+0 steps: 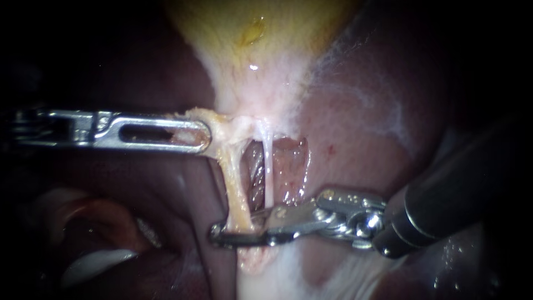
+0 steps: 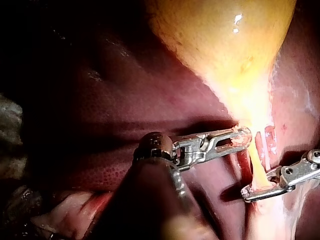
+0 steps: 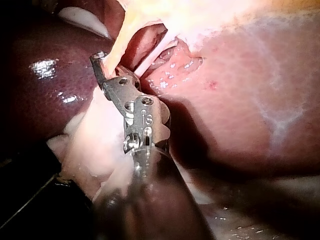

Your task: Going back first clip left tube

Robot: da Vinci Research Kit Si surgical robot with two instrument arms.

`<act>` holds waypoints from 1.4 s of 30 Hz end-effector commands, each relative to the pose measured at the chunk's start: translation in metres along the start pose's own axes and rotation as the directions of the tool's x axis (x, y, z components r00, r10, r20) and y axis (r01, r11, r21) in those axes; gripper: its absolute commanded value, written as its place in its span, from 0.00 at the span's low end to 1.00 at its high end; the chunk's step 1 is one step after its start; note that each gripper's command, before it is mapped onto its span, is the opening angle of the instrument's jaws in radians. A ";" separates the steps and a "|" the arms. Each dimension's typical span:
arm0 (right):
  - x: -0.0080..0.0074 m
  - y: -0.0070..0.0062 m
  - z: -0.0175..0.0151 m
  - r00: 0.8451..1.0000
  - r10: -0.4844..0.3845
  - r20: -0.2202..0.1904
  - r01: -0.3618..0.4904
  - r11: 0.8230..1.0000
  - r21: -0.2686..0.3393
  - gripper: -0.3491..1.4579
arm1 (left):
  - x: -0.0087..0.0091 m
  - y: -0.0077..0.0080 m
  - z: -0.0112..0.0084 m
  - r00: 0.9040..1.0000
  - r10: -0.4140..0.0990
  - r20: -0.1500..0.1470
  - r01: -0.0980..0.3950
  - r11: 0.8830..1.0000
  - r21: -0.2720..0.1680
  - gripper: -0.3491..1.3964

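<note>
Right instrument (image 1: 225,233): dark shaft nearest the lens, entering from the lower right; jaws narrowly parted, straddling the left tube (image 1: 236,189) at its lower end. Left tube: yellowish, stretched taut, just beside the thin white right tube (image 1: 268,172). Left instrument (image 1: 204,133): slotted jaws clamped on pale tissue (image 1: 222,119) below the gallbladder (image 1: 261,28). Liver (image 1: 366,122) behind.
</note>
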 end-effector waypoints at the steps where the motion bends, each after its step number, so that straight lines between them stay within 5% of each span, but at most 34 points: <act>1: 0.0000 0.0000 0.0000 1.000 0.000 0.000 0.000 1.000 0.000 0.00 | 0.0000 0.0000 0.0000 1.000 0.000 0.000 0.000 1.000 0.000 0.00; 5: -0.0001 0.0002 0.0000 1.000 -0.001 0.005 0.001 1.000 0.005 0.00 | 0.0001 0.0000 0.0000 1.000 0.001 0.000 -0.001 1.000 -0.001 0.00; 6: -0.0002 0.0003 0.0000 1.000 -0.001 0.006 0.001 1.000 0.005 0.04 | 0.0001 0.0000 0.0000 1.000 0.001 0.000 -0.001 1.000 -0.001 0.00; 9: -0.0002 0.0006 0.0002 0.990 -0.143 0.001 0.143 0.990 -0.015 0.37 | 0.0001 0.0000 0.0000 1.000 0.001 0.000 -0.001 1.000 -0.001 0.00; 14: 0.0000 0.0013 0.0003 0.971 -0.236 -0.043 0.234 0.971 -0.052 0.46 | 0.0001 0.0000 0.0000 1.000 0.001 0.000 -0.001 1.000 -0.001 0.00; 24: -0.0001 0.0017 -0.0025 0.941 -0.335 -0.041 0.330 0.939 -0.100 0.47 | 0.0001 0.0000 -0.0001 1.000 0.001 0.000 -0.001 1.000 -0.001 0.00; 32: 0.0015 0.0007 -0.0096 0.908 -0.417 -0.036 0.410 0.903 -0.128 0.47 | 0.0002 0.0000 -0.0003 1.000 0.001 0.000 -0.001 1.000 0.000 0.00; 42: 0.0026 -0.0002 -0.0168 0.891 -0.453 -0.030 0.445 0.884 -0.144 0.47 | 0.0002 0.0000 -0.0002 1.000 0.001 0.000 -0.001 1.000 0.000 0.00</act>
